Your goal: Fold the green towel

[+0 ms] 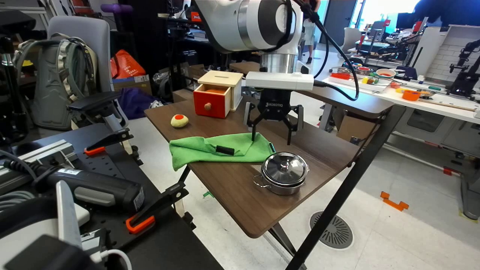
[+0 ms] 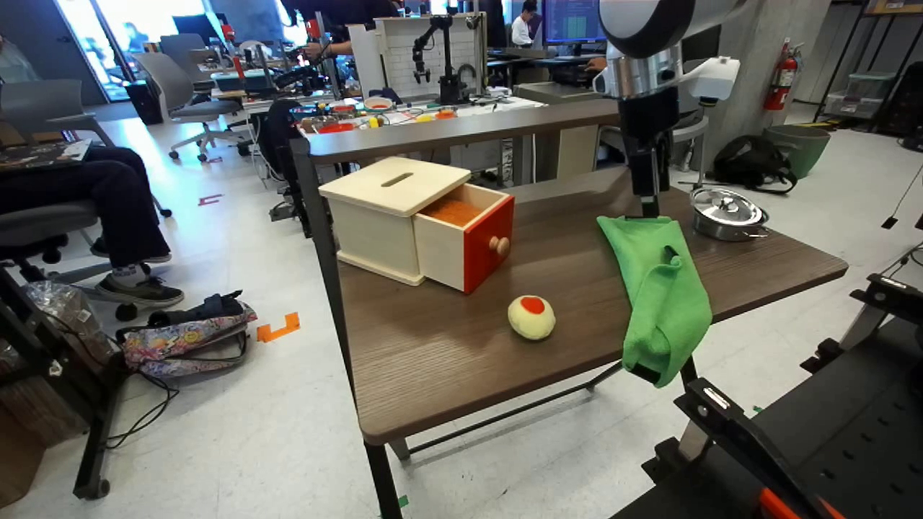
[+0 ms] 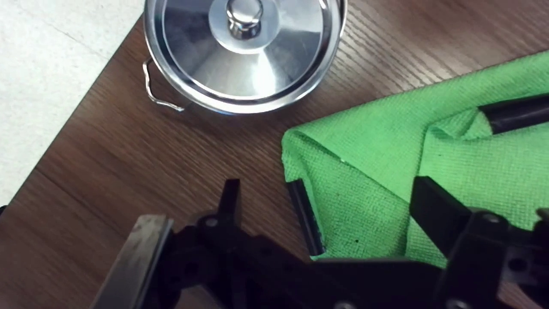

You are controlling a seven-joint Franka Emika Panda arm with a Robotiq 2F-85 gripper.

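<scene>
In an exterior view, a creased green towel [image 1: 242, 148] lay across a brown table [image 1: 247, 202], one end drooping past the edge, where its weight could have dragged it off under a careless tug. Farther right, the gripper [image 1: 271, 140] hung with fingers apart, only one above the towel; a sideways swing could have knocked the lidded pot [image 1: 284, 170] just beside it.

Glows brightest at dark-framed glass windows [image 1: 386, 5]; shows smooth off-white flooring [image 2: 252, 418] under a brown wood-grained, round-cornered table [image 2: 440, 360]; includes a grey, high-backed, black-armed office chair [image 1: 84, 28].
</scene>
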